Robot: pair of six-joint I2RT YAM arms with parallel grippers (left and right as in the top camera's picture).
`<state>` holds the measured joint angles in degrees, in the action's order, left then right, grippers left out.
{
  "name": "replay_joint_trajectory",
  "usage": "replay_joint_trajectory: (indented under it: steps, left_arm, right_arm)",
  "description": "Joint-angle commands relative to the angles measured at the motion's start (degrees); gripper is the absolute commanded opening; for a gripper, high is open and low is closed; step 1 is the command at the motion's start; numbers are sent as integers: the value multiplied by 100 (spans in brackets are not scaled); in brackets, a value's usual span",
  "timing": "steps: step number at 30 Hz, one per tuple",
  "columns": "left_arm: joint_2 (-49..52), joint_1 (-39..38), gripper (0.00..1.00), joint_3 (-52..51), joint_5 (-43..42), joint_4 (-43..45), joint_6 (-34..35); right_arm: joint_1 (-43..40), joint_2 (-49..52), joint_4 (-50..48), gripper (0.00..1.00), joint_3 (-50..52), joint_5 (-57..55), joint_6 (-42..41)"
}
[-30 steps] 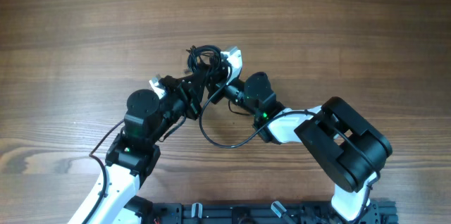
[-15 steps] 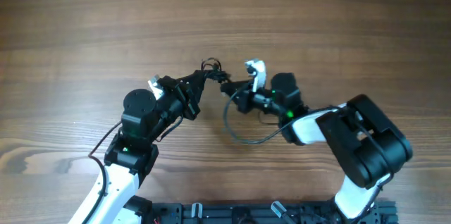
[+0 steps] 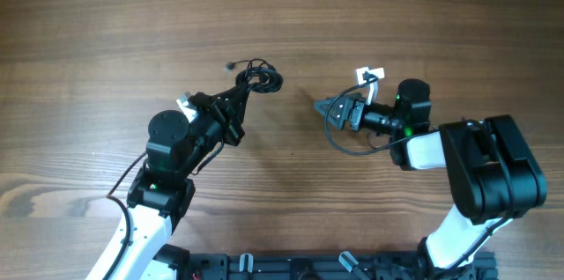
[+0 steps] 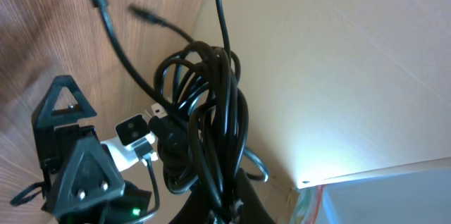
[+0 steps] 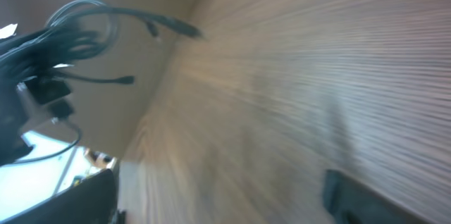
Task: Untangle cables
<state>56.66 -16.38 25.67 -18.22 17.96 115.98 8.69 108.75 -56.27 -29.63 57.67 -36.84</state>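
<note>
Left gripper is clamped on the cables, probably anchoring the bunch for pulling. Right gripper sits well apart, open.

- The cables are bunched together over the table.
- One plug end sticks out just left of the cables, on their far side.
- The left end effector touches the cables from their near left side; its arm runs back from the cables toward the table's near edge.
- The right end effector is to the right of the cables and a little nearer, apart from them, pointing toward them.
</note>
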Motion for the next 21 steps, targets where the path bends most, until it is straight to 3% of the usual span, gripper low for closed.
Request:
replay_joint_trajectory:
  steps: [1,5,9,11,13,14,15,18,20,21]
  left_arm:
    - [-68,11,4,90,111,28,901]
    - [-68,11,4,90,114,26,901]
    - [-68,11,4,90,90,26,901]
    - [-68,11,4,90,90,26,901]
    - [-68,11,4,90,61,26,901]
    - [-68,11,4,90,2,26,901]
    - [-68,11,4,90,-22,26,901]
    - [-68,11,4,90,-39,24,901]
    - [-66,11,4,90,-37,22,901]
    - [-66,11,4,90,-35,22,901]
  right_arm:
    - [525,52,-343,100,24,367,-87]
    - [1384,52,-918,100,24,-247,-55]
    - [2452,52,-922,99,2,-3379,804]
    - [2999,52,-925,89,-133,-4649,1325]
    - [3348,52,-920,78,-330,-5053,1891]
    - [3526,55,-876,42,-509,-5296,2197]
    - [3560,55,-804,40,-599,-5480,2188]
    - [3554,92,-623,51,-898,-5683,2205]
    - [3550,170,-625,49,-1143,-5619,2186]
    - [3550,190,-625,43,-1220,-5617,2092]
